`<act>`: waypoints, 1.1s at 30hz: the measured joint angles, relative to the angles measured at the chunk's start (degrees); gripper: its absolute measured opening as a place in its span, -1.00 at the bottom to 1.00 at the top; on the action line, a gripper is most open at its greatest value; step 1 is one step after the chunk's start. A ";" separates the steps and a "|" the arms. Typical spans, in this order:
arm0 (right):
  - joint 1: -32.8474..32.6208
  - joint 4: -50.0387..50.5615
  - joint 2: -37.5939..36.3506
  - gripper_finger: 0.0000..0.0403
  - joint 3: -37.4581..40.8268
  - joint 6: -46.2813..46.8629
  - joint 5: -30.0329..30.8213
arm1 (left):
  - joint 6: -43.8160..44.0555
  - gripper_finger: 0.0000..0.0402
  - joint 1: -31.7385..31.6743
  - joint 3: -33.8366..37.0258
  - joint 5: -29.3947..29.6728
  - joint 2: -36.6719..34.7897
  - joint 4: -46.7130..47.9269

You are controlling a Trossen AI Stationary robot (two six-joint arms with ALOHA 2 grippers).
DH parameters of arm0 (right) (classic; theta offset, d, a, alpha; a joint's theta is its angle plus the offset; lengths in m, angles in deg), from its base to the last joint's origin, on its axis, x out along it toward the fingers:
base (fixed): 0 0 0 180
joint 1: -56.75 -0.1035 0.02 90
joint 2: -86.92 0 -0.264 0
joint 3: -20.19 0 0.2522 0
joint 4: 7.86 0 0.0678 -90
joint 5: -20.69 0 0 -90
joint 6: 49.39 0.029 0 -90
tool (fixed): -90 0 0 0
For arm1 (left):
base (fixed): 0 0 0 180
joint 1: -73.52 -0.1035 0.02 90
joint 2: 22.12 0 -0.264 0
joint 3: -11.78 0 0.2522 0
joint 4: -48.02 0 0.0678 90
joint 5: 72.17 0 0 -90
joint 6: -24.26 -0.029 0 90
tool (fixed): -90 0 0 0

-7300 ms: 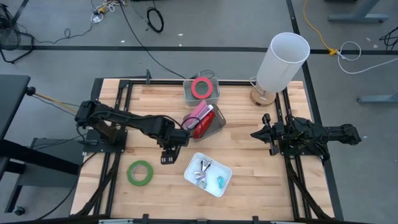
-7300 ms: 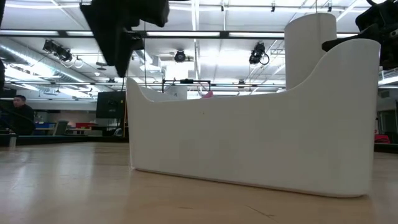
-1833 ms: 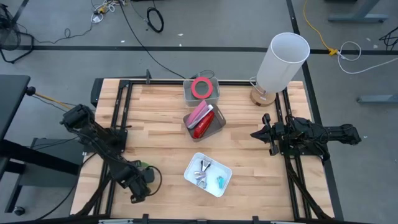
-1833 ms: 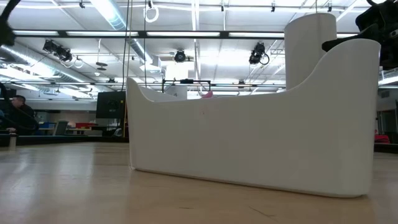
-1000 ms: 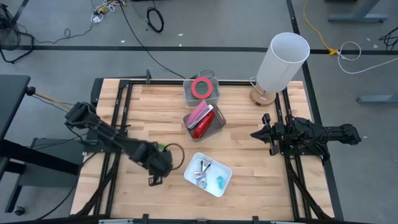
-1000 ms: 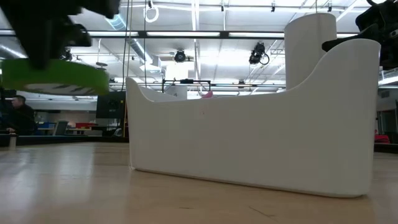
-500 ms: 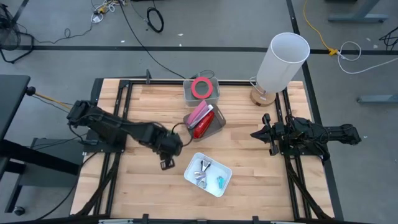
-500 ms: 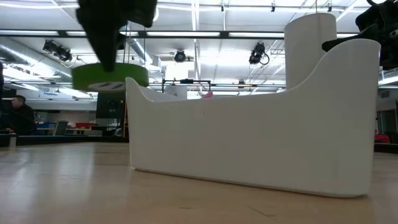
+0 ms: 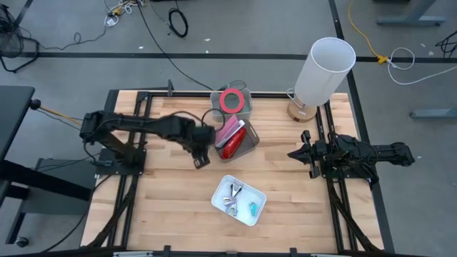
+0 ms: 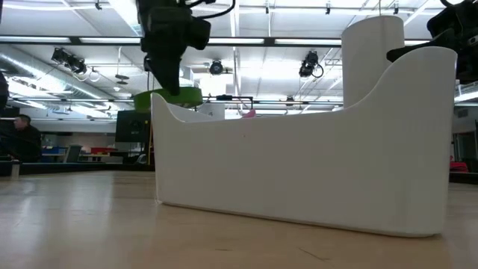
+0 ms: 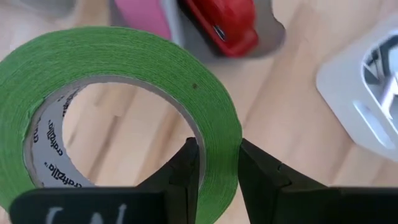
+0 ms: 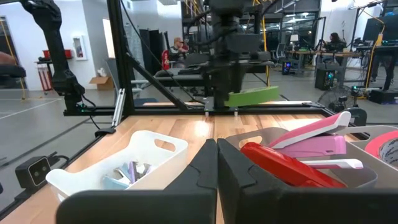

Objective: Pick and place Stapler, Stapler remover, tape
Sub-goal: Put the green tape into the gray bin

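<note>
My left claw [image 11: 217, 171] is pinching the green tape [image 11: 124, 81] by its wall, holding it in the air just beside the grey bin [image 9: 246, 146] with the red stapler [image 9: 230, 148]. Red tape [image 9: 230, 100] is lying in the far bin [image 9: 243, 112]. My right claw [image 9: 298, 154] is waiting pressed together at the table's [image 9: 285, 185] right edge.

We see a bright green tape roll [image 11: 124, 74] with a pale grey inner core printed in dark lettering. A red-pink roll [image 9: 230, 100] lies in a grey bin [image 9: 245, 110]. Another grey bin [image 9: 250, 145] holds a red stapler [image 9: 230, 148] and a pink one [image 9: 227, 130]. The tray [image 9: 251, 195] is white, with silvery metal pieces [image 9: 231, 197] and a small teal item [image 9: 253, 208] inside. The lamp shade [image 9: 325, 70] is white on a tan wooden base [image 9: 295, 111]. The table [image 9: 285, 185] is light wood with a plank pattern, framed in black. Both arms are black.
</note>
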 joint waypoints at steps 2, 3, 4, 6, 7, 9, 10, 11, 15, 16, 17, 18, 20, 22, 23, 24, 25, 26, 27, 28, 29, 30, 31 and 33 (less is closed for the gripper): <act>0.02 0.01 0.00 -0.99 0.00 0.01 0.00 | -1.32 -0.53 -1.62 -0.39 -0.12 0.00 -0.23; 0.00 0.01 0.00 -0.99 0.00 0.01 0.00 | -1.95 -0.53 -2.39 -0.62 -0.15 0.00 -0.29; 0.01 -0.01 0.00 -0.99 0.00 0.00 -0.01 | -2.39 -0.52 -3.08 -0.86 -0.22 0.00 -0.33; 0.01 0.01 0.00 -0.99 0.00 0.01 0.01 | -3.01 -0.53 -4.40 -1.30 -0.70 0.00 -0.35; 0.00 -0.01 0.00 -0.99 0.00 0.02 -0.01 | -3.49 -0.53 -5.08 -1.56 -0.73 0.00 -0.31; 0.01 0.01 0.00 -0.99 0.00 0.02 -0.01 | -4.54 -0.54 -6.45 -2.31 -0.92 0.00 -0.30; 0.01 0.00 0.00 -0.99 0.00 0.01 -0.01 | -5.31 -0.55 -7.25 -2.79 -0.94 0.00 -0.30; 0.02 0.01 0.00 -0.99 0.00 0.01 0.01 | -5.89 -0.55 -8.09 -3.30 -1.12 0.00 -0.30; 0.00 0.01 0.00 -0.99 0.00 0.02 0.01 | -9.86 -0.53 -11.54 -6.62 -1.71 0.00 -0.32; 0.02 0.00 0.00 -0.99 0.00 0.01 0.00 | -11.00 -0.52 -12.32 -7.66 -1.67 0.00 -0.54; 0.02 -0.01 0.00 -0.99 0.00 0.00 -0.01 | -12.10 -0.52 -13.16 -8.60 -1.75 0.00 -0.84; 0.00 0.01 0.00 -0.99 0.00 0.02 -0.01 | -13.10 -0.52 -13.98 -9.63 -2.01 0.00 -1.08; 0.02 0.01 0.00 -0.99 0.00 0.01 -0.01 | -14.62 -0.53 -15.44 -11.55 -3.41 -0.03 -2.78; 0.02 0.00 0.00 -0.99 0.00 0.01 0.01 | -15.09 -0.54 -16.81 -12.71 -4.82 -0.07 -5.13; 0.01 0.01 0.00 -0.99 0.00 0.00 0.00 | -15.15 -0.54 -17.44 -13.11 -5.71 -0.07 -5.84; 0.01 0.01 0.00 -0.99 0.00 0.01 0.01 | -15.65 -0.54 -18.06 -13.39 -6.65 -0.07 -6.43; 0.01 0.00 0.00 -0.99 0.00 0.02 0.00 | -16.19 -0.53 -18.65 -13.65 -7.53 -0.07 -7.20; 0.01 0.01 0.00 -0.99 0.00 0.02 0.00 | -16.59 -0.53 -19.17 -13.75 -8.22 -0.07 -8.27; 0.01 -0.01 0.00 -0.99 0.00 0.02 0.01 | -17.03 -0.52 -19.69 -13.80 -8.79 -0.07 -9.27; 0.02 0.01 0.00 -0.99 0.00 0.01 -0.01 | -17.27 -0.52 -20.18 -13.80 -9.42 -0.07 -9.89; 0.02 0.00 0.00 -0.99 0.00 0.01 0.01 | -17.48 -0.52 -20.63 -13.78 -9.97 -0.07 -10.15; 0.02 0.01 0.00 -0.99 0.00 0.00 0.01 | -17.46 -0.52 -21.10 -13.78 -10.44 -0.07 -10.54; 0.00 0.01 0.00 -0.99 0.00 0.02 0.01 | -17.46 -0.53 -21.56 -13.78 -10.68 -0.07 -11.32; 0.02 0.01 0.00 -0.99 0.00 0.00 0.01 | -17.42 -0.54 -22.38 -13.78 -10.78 -0.07 -12.28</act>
